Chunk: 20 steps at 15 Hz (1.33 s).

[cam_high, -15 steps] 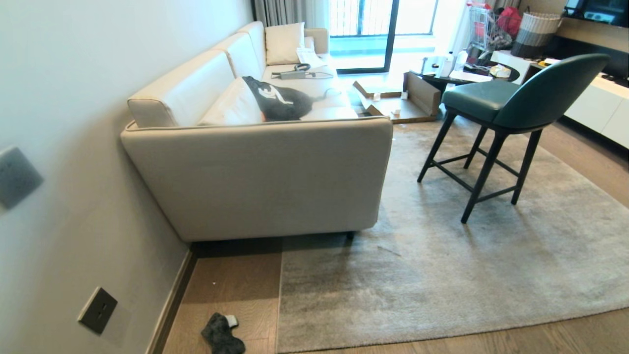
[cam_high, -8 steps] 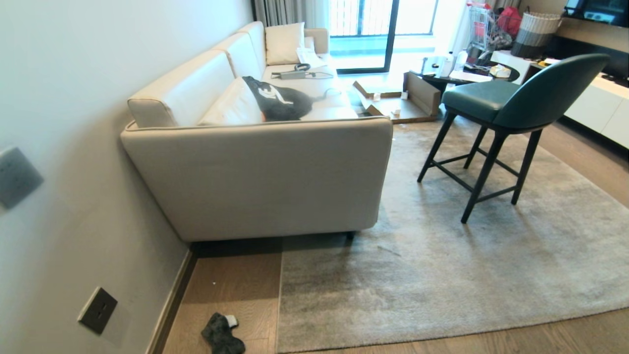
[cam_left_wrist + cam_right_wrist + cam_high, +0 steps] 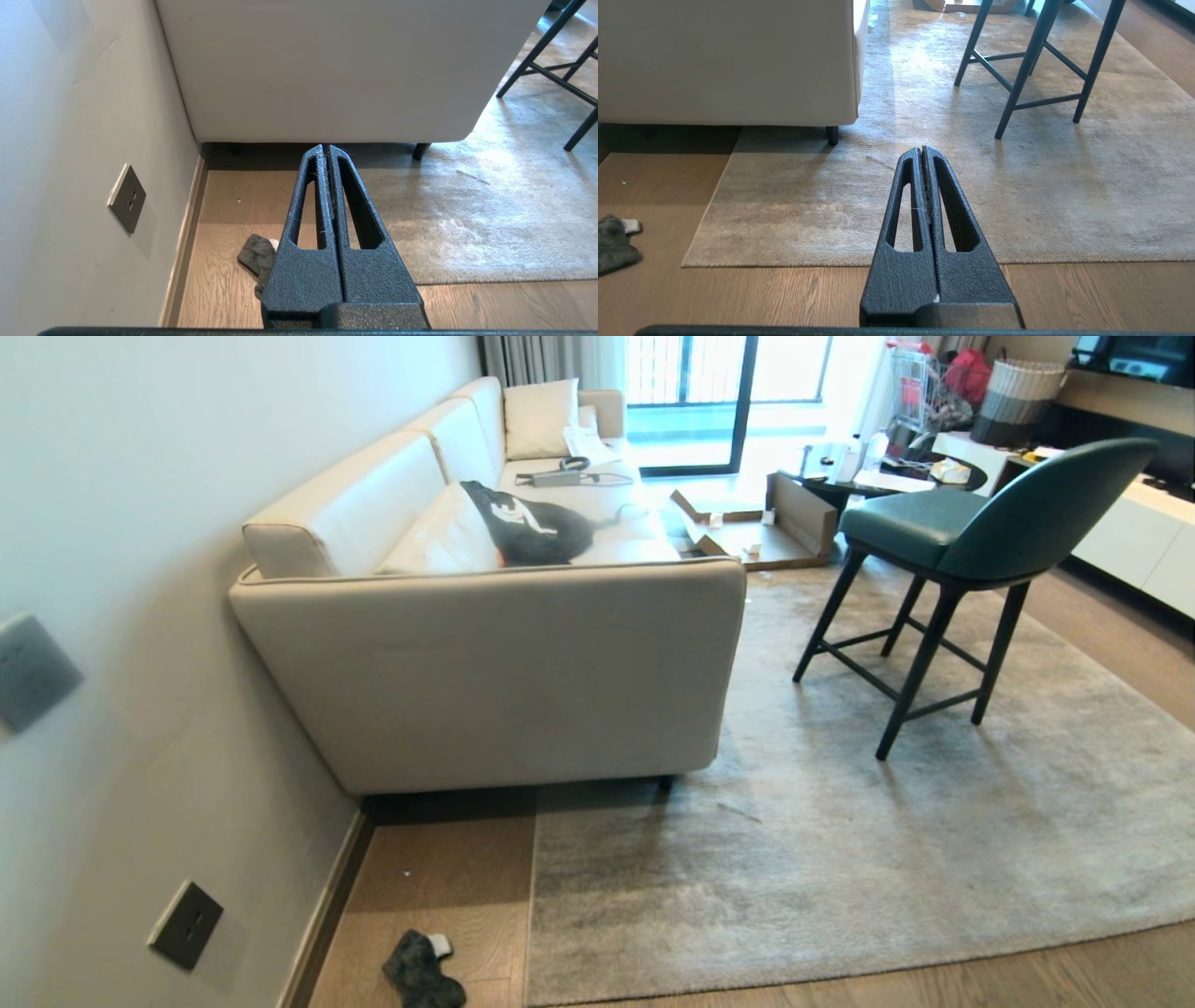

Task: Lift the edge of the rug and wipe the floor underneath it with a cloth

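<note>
A large pale grey rug lies flat; its rug edge (image 3: 534, 915) and near corner (image 3: 686, 263) meet the brown wood floor (image 3: 448, 887) by the sofa's end. The cloth (image 3: 422, 973), a small dark grey rag with a lighter patch, lies crumpled on the floor between the wall and the rug, also in both wrist views as the cloth (image 3: 256, 256) (image 3: 612, 242). My left gripper (image 3: 325, 147) hangs shut and empty above the floor strip, the cloth just beside its base. My right gripper (image 3: 921, 149) is shut and empty above the rug. Neither arm shows in the head view.
A cream sofa (image 3: 504, 663) stands against the wall, its end over the rug's left edge. A green chair with dark legs (image 3: 943, 579) stands on the rug. The wall with a socket plate (image 3: 185, 924) and skirting board runs close on the left.
</note>
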### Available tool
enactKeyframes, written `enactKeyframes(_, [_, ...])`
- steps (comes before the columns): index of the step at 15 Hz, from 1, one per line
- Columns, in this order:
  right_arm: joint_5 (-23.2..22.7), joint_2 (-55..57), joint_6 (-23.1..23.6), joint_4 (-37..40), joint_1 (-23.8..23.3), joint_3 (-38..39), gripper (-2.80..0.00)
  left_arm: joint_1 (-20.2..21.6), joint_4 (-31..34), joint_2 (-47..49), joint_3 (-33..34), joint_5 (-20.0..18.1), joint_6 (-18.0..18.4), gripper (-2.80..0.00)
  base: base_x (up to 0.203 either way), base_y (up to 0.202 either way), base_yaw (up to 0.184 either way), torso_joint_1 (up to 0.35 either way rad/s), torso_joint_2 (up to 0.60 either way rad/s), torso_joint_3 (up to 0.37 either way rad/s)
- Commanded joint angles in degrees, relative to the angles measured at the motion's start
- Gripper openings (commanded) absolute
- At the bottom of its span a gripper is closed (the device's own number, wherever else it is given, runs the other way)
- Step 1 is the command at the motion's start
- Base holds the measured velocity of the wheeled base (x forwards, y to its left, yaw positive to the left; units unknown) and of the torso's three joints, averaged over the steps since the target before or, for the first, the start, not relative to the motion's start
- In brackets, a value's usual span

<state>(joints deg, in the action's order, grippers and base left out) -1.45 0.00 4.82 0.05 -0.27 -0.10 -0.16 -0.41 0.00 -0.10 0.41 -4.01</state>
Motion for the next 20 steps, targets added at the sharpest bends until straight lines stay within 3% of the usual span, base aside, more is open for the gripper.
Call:
enactKeyframes(1, [0.0,0.1,0.0,-0.1,0.0,0.0,-2.8,0.1,0.0,0.0,0.0,0.0,0.0,-2.8,0.0,0.0,0.0,0.0,0.0,0.0])
enactKeyframes(20, [0.0,0.0,0.2,-0.1,0.0,0.0,-2.8,0.0,0.0,0.0,0.0,0.0,0.0,-2.8,0.0,0.0,0.0,0.0,0.0,0.0])
